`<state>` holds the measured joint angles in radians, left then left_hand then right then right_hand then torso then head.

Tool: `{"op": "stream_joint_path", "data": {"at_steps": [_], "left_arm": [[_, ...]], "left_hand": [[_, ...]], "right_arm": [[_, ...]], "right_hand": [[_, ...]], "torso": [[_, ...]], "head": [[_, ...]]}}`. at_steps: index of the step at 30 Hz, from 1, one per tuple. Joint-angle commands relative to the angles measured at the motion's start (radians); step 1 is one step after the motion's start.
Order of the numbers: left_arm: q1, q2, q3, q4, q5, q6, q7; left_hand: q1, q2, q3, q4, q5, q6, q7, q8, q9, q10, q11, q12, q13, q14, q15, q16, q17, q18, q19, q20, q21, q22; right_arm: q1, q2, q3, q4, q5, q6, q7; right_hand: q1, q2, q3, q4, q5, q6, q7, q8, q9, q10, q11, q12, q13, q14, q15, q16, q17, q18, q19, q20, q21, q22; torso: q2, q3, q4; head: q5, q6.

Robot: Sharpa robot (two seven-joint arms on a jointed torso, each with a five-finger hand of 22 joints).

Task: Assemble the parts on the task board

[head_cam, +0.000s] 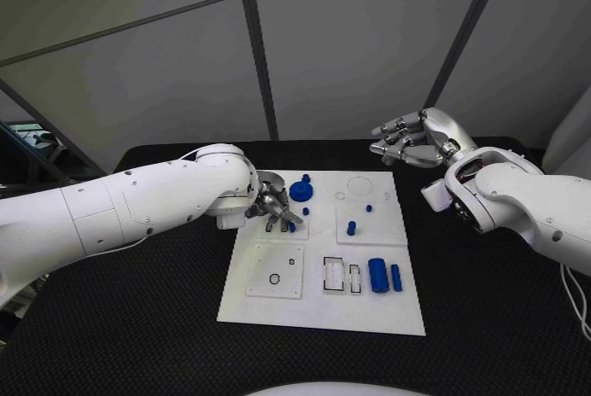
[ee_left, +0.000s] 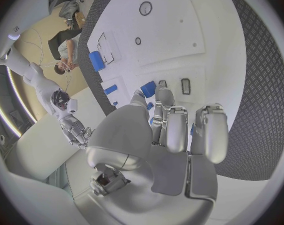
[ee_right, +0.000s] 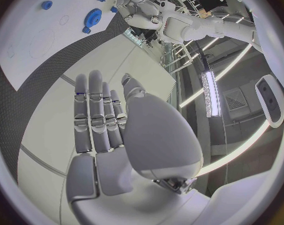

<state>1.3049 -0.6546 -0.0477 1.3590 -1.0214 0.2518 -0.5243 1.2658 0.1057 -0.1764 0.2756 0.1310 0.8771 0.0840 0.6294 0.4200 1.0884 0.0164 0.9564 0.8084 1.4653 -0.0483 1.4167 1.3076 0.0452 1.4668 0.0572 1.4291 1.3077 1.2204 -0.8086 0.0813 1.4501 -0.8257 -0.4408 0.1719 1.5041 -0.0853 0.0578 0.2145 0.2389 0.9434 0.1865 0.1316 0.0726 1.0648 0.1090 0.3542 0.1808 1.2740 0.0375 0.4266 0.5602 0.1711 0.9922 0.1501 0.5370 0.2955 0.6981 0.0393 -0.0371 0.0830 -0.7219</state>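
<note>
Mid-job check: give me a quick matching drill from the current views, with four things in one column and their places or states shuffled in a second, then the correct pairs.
Things:
1. left hand
2. right hand
3. blue gear
4. blue cylinder

Places or states:
A. lying near the task board's near right part
B. raised beyond the board's far right corner, holding nothing
C. lowered over the board's far left area
D. on the board just beyond the left hand's fingers

Pairs: 1-C, 2-B, 3-D, 4-A
</note>
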Motion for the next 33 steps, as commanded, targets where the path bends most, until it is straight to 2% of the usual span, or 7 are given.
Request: {"op": "stream_joint_path", "data": {"at_steps": [1,11,16,26,29,31,33], "left_arm": [[0.002,0.002,0.000,0.000,-0.006,0.011,-0.004],[0.002,0.003,0.000,-0.001,-0.001,0.009,-0.001],[0.002,-0.002,0.000,0.000,0.049,0.000,0.004],[0.002,-0.021,0.000,0.014,0.169,-0.011,0.011],[0.002,-0.025,0.000,0.017,0.203,-0.014,0.013],[0.002,-0.030,0.000,0.022,0.220,-0.020,0.014],[0.002,-0.035,0.000,0.027,0.228,-0.029,0.016]], "left_hand": [[0.017,0.002,0.002,-0.011,0.007,-0.010,-0.001,0.007,0.003,-0.002,-0.005,0.006,0.002,0.061,-0.005,-0.004,0.138,0.002,0.016,-0.004,0.005,0.036],[0.058,0.019,0.020,-0.029,0.009,-0.016,-0.004,0.014,0.010,0.000,-0.007,0.009,0.005,0.061,-0.006,-0.005,0.140,0.001,0.017,-0.005,0.008,0.043],[0.085,0.030,0.038,-0.041,0.010,-0.020,-0.006,0.017,0.014,-0.004,-0.009,0.005,0.001,0.061,-0.008,-0.006,0.140,0.001,0.017,-0.006,0.008,0.044],[0.202,0.051,0.148,-0.100,0.022,-0.043,-0.014,0.014,0.017,-0.025,-0.017,-0.027,-0.022,0.061,-0.015,-0.009,0.141,0.004,0.011,-0.013,0.000,0.037],[0.232,0.038,0.214,-0.115,0.028,-0.051,-0.011,0.011,0.017,-0.032,-0.017,-0.044,-0.034,0.061,-0.015,-0.011,0.141,0.004,0.008,-0.015,-0.004,0.034],[0.233,0.009,0.296,-0.115,0.031,-0.055,-0.007,0.012,0.020,-0.032,-0.013,-0.056,-0.044,0.061,-0.012,-0.011,0.142,0.005,0.006,-0.014,-0.006,0.032],[0.180,-0.077,0.479,-0.095,0.029,-0.056,0.005,0.024,0.032,-0.020,-0.013,-0.060,-0.050,0.062,-0.010,-0.012,0.145,0.006,0.006,-0.012,-0.008,0.034]], "right_arm": [[0.002,0.002,0.001,-0.001,-0.005,0.010,-0.002],[0.002,0.006,0.001,-0.003,-0.009,0.019,-0.009],[0.002,0.007,0.001,-0.005,-0.029,0.039,-0.021],[0.002,0.010,0.001,-0.012,-0.047,0.062,-0.031],[0.002,0.011,0.001,-0.014,-0.053,0.071,-0.033],[0.002,0.012,0.001,-0.015,-0.058,0.077,-0.034],[0.002,0.013,0.001,-0.017,-0.061,0.080,-0.035]], "right_hand": [[-0.007,0.006,-0.005,0.001,0.007,0.004,0.004,-0.006,-0.001,0.000,0.005,-0.006,-0.002,-0.001,0.004,-0.006,-0.001,0.011,0.008,0.002,-0.008,-0.002],[-0.003,0.007,-0.004,-0.002,0.009,0.004,0.004,-0.007,-0.001,0.000,0.005,-0.007,-0.006,-0.001,0.004,-0.009,-0.001,0.011,0.009,0.002,-0.011,-0.003],[-0.003,0.009,-0.004,-0.001,0.010,0.001,0.005,-0.008,-0.002,-0.001,0.006,-0.008,-0.009,-0.002,0.005,-0.012,-0.001,0.011,0.010,0.003,-0.013,-0.005],[-0.005,0.008,-0.006,0.000,0.012,-0.003,0.007,-0.011,-0.003,-0.003,0.008,-0.009,-0.014,-0.006,0.007,-0.018,-0.002,0.011,0.010,0.004,-0.018,-0.008],[-0.004,0.007,-0.007,-0.001,0.013,-0.007,0.009,-0.013,-0.003,-0.006,0.009,-0.011,-0.017,-0.010,0.009,-0.022,-0.002,0.010,0.009,0.005,-0.021,-0.009],[-0.004,0.007,-0.008,-0.001,0.012,-0.008,0.009,-0.013,-0.003,-0.008,0.010,-0.011,-0.018,-0.011,0.009,-0.024,-0.002,0.010,0.009,0.006,-0.023,-0.010],[-0.004,0.007,-0.008,-0.001,0.013,-0.009,0.010,-0.014,-0.003,-0.008,0.011,-0.012,-0.019,-0.012,0.010,-0.025,-0.002,0.010,0.008,0.006,-0.024,-0.011]], "torso": [[0.001,0.0001,0.0001],[0.001,0.0000,0.0001],[0.000,0.0002,0.0005],[0.000,-0.0003,0.0004],[0.000,0.0000,0.0008],[-0.001,0.0001,0.0008],[-0.001,-0.0002,0.0015]], "head": [[0.001,-0.001],[0.000,-0.001],[0.000,-0.004],[0.002,-0.006],[0.004,-0.005],[0.005,-0.005],[0.004,-0.005]]}}
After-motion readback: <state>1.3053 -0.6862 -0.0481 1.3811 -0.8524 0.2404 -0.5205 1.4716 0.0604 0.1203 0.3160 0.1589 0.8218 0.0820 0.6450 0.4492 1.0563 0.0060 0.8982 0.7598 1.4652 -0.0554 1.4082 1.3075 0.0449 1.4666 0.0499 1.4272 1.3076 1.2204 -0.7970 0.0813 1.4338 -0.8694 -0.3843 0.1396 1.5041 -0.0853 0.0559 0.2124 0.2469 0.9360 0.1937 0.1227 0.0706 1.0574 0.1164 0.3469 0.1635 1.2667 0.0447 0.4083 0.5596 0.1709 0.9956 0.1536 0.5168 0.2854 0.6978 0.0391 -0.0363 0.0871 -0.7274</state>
